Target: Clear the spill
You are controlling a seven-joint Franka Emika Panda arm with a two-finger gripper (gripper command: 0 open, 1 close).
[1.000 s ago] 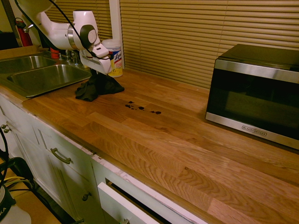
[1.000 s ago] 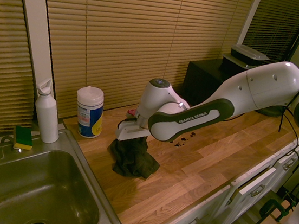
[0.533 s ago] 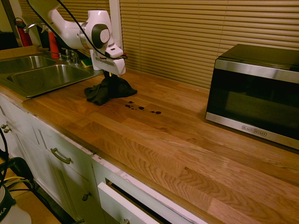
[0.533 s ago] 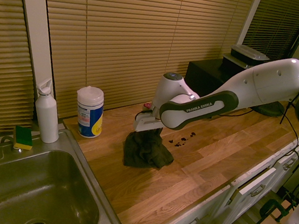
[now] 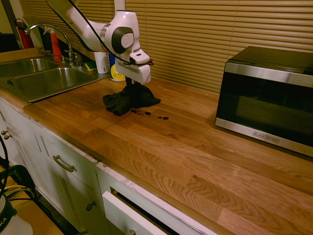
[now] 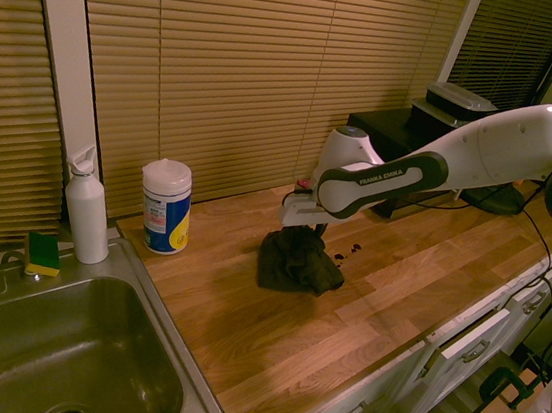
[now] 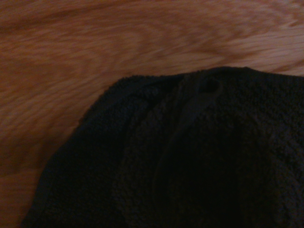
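Note:
The spill (image 5: 149,114) is a small cluster of dark blotches on the wooden counter (image 5: 195,156); it shows again as the spill (image 6: 348,250) in the second exterior view. A dark rag (image 5: 128,99) drags on the counter, its edge touching the nearest specks. My gripper (image 5: 131,84) is shut on the rag's bunched top and stands just above it. In the second exterior view the rag (image 6: 296,262) hangs from the gripper (image 6: 303,232). The wrist view is filled by the rag (image 7: 190,161) over wood grain.
A microwave (image 5: 266,95) stands at the right of the counter. A steel sink (image 5: 41,78) lies at the left, with a wipes canister (image 6: 165,205), a white bottle (image 6: 87,209) and a sponge (image 6: 43,252) beside it. Window blinds run behind.
My gripper has dragged the rag across the counter from beside the sink toward the spill; the rag's edge now reaches the nearest blotches.

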